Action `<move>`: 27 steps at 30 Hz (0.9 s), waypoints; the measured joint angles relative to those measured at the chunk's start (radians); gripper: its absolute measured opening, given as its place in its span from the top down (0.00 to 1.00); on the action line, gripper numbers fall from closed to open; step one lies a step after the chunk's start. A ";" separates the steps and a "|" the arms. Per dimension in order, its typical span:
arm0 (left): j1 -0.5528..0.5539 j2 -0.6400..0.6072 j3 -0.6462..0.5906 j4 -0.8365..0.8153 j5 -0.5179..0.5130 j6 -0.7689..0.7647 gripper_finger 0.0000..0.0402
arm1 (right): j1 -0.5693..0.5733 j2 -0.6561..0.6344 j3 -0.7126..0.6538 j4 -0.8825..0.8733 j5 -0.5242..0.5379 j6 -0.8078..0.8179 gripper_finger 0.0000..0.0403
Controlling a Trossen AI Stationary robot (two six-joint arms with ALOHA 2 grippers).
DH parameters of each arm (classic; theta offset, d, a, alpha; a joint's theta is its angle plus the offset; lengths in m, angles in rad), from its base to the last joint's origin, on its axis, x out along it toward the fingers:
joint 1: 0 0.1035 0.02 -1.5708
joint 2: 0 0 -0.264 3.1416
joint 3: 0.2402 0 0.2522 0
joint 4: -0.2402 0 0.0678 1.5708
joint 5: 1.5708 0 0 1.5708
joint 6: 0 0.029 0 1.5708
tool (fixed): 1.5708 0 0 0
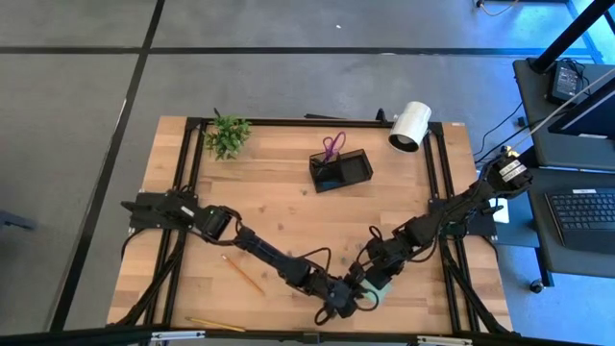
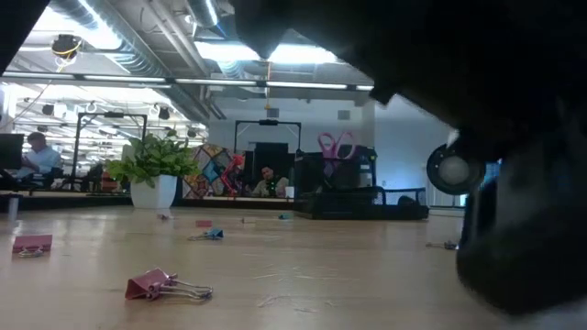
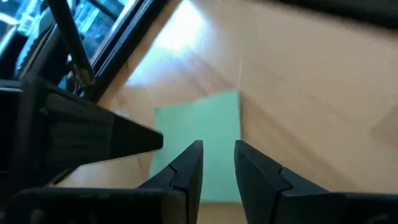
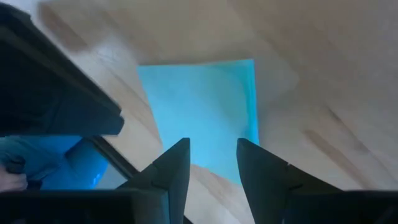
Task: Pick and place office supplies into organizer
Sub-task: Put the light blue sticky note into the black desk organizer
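The light-green sticky-note pad (image 1: 378, 294) lies flat on the wooden table close to its near edge. Both grippers meet over it. My left gripper (image 1: 354, 301) comes from the table's left, and in its wrist view the pad (image 3: 200, 127) shows under its slightly open fingers (image 3: 217, 146). My right gripper (image 1: 372, 284) comes from the right and far side. Its fingers (image 4: 212, 143) are also slightly open over the pad (image 4: 202, 106). The black organizer (image 1: 340, 170) stands farther back, with the purple-handled scissors (image 1: 332, 146) upright in it. My left gripper stands over the pad's edge nearest it (image 3: 214, 186), fingers slanting down from the table's left; I cannot tell whether they touch it. My right gripper stands over the opposite edge (image 4: 208, 165), slanting down from the far right; I cannot tell whether it touches either.
An orange pencil (image 1: 243, 274) and a yellow pencil (image 1: 213, 325) lie near the table's near left. A leafy plant (image 1: 228, 135) and a white cylinder (image 1: 410, 125) stand at the far edge. Pink binder clips (image 2: 165, 286) lie on the table in the low view.
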 joint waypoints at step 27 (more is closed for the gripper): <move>-0.006 0.012 0.004 -0.011 -0.036 -0.124 0.79 | 0.012 -0.001 0.000 0.034 0.011 0.007 0.66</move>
